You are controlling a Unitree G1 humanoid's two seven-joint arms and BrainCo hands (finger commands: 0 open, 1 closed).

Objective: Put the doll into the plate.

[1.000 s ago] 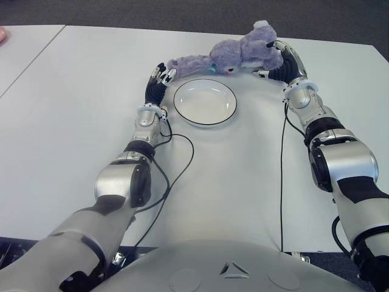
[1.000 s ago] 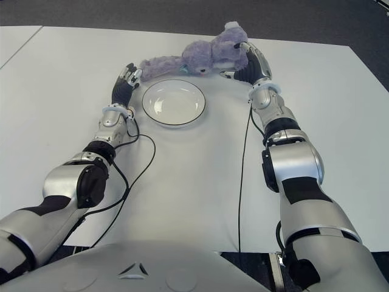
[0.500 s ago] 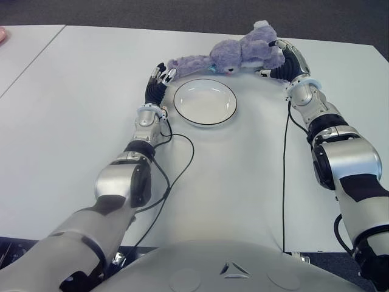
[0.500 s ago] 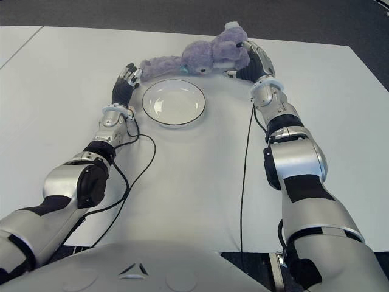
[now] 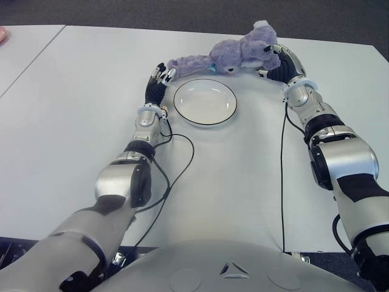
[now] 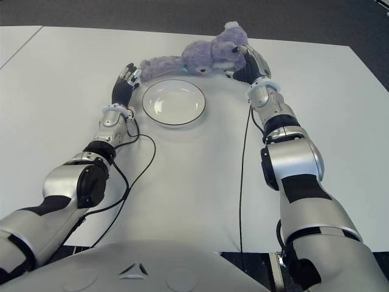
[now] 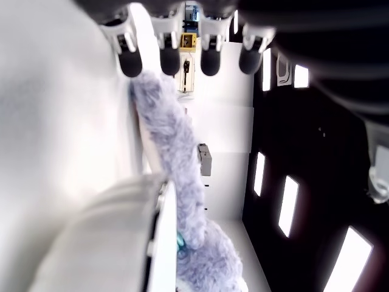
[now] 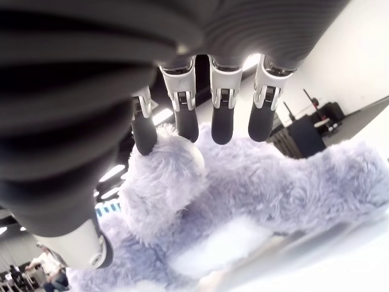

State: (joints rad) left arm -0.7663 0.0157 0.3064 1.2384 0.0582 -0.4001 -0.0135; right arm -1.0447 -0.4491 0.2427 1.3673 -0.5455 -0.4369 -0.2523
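Silver and black jointed arms, white wrist rings, thin black cables trailing along both; left hand (image 5: 159,76) and right hand (image 5: 276,59) with dark fingers (image 8: 222,125), pale segmented knuckles, grey torso shell

No text, label, brand, number or sign can be read in any view.
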